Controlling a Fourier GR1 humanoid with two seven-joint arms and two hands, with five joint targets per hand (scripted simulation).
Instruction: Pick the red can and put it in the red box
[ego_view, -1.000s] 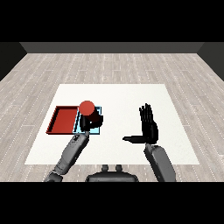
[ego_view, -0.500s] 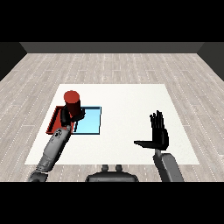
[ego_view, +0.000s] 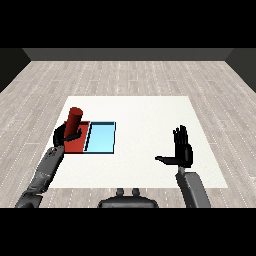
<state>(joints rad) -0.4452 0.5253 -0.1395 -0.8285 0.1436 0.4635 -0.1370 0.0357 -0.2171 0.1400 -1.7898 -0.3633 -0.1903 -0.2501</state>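
The red can (ego_view: 74, 120) is tilted over the red tray (ego_view: 82, 141), its top leaning away and to the right, at the table's left. My left hand (ego_view: 66, 135) is curled round the can's lower part, and its fingers hide the can's base, so contact with the tray cannot be judged. At the right, my right hand (ego_view: 182, 150) is held up above the table with straight fingers and the thumb stretched to the left, holding nothing.
A light blue tray (ego_view: 101, 137) lies directly right of the red tray, touching it. The white table (ego_view: 145, 115) stretches out behind and between the hands, ringed by wooden floor.
My left hand has carried the red can leftward, from above the light blue tray to over the red tray. My right hand has drifted right and toward me.
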